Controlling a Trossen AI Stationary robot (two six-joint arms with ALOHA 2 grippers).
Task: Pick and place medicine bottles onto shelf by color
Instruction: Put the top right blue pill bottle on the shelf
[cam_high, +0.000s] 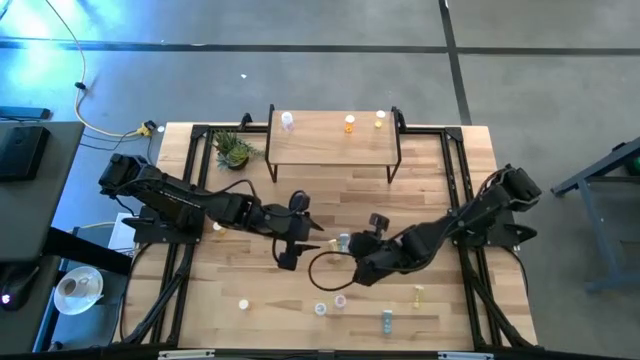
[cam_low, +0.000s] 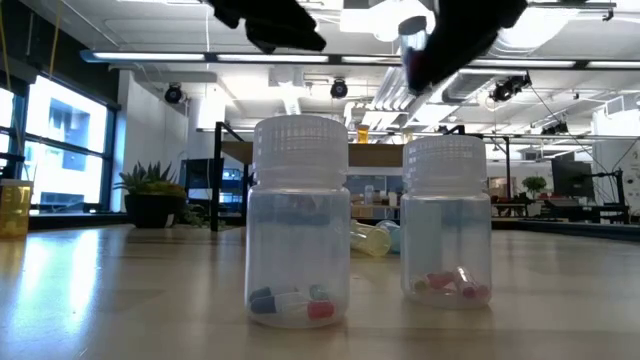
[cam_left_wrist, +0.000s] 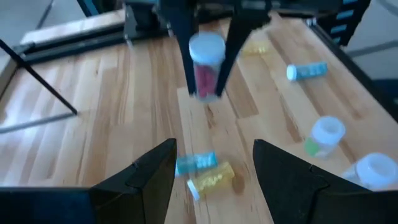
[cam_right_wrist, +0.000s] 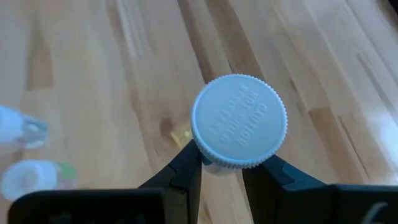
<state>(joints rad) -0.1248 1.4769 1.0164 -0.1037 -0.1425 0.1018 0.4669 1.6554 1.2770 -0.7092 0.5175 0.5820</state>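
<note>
High view: a wood-plank table on a grey concrete floor, with the shelf at its far edge carrying three bottles. The right gripper, lifted above mid-table, is clamped on a white-capped bottle with pink contents; its embossed cap lettering is unreadable. The left gripper hovers close by, fingers spread, holding nothing.

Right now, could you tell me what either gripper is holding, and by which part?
The right gripper holds a white-capped bottle with pink contents, pinched on its body just under the cap. The left gripper is open and empty.
</note>
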